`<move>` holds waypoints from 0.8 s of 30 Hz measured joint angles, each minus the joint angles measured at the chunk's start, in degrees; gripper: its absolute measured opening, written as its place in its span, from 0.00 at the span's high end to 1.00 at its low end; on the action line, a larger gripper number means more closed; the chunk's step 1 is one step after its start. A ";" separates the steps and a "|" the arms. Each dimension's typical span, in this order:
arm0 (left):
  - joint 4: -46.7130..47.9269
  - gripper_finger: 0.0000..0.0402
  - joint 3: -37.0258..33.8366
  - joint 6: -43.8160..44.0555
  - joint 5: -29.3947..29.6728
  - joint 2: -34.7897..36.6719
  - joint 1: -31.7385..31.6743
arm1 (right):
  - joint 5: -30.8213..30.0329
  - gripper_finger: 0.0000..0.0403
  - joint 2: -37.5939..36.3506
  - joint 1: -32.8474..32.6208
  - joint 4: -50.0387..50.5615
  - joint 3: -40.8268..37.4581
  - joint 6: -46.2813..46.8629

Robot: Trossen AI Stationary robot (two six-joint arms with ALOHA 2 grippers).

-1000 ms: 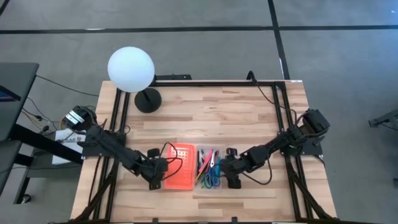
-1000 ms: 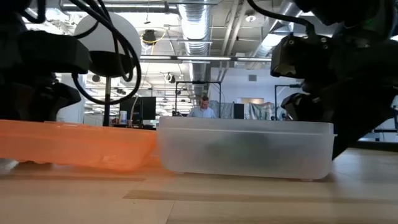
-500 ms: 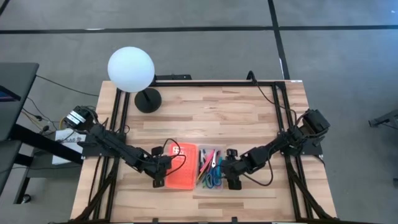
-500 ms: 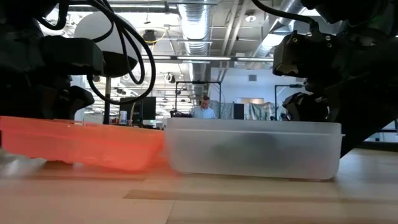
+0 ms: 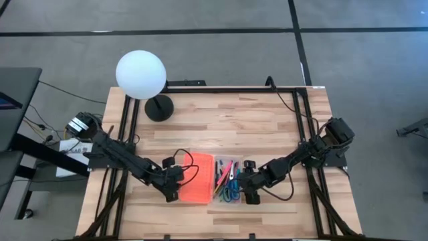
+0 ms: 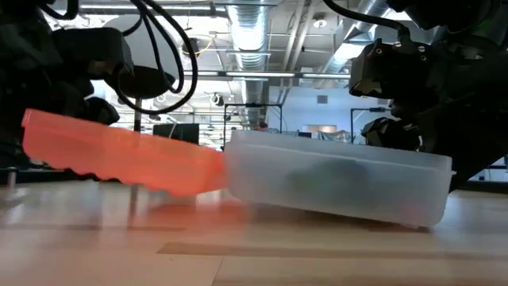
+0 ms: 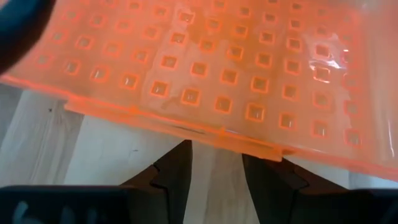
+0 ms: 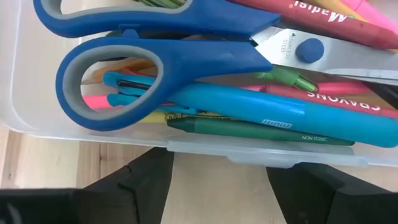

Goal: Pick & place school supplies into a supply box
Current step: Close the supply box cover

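Jaws first: your left gripper has its fingers part open under the rim of the bright orange ribbed plastic lid, though you cannot tell from these views whether they pinch it. That lid sits tilted, its outer edge raised off the pale wooden table and its inner edge meeting the small clear plastic supply box. Behind your left arm, well apart from the work, the white globe lamp stands on its black round base near the table's back edge. The box lies at the table's front middle, holding the blue-handled scissors, a light blue pen, a green pencil and pink crayons. In the low view its right end rests on the wood while its lid side is lifted. Your right gripper stands part open just beside the box's right wall, holding nothing.
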State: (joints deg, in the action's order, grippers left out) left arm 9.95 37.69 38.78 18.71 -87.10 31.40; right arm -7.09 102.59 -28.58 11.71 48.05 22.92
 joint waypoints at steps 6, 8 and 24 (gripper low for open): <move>-0.29 0.66 0.04 1.19 -0.05 1.34 0.19 | -0.19 0.41 0.00 0.00 0.10 0.00 -0.29; -0.28 0.66 0.12 1.23 0.44 2.09 0.51 | -0.20 0.41 0.00 0.00 0.14 0.00 -0.33; -0.87 0.66 0.31 -2.09 -0.44 2.61 1.07 | -0.17 0.41 0.00 0.07 0.30 0.00 -3.26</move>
State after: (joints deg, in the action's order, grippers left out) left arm 9.08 38.00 36.68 18.26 -84.50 32.47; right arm -7.27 102.59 -28.51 12.01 48.05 19.66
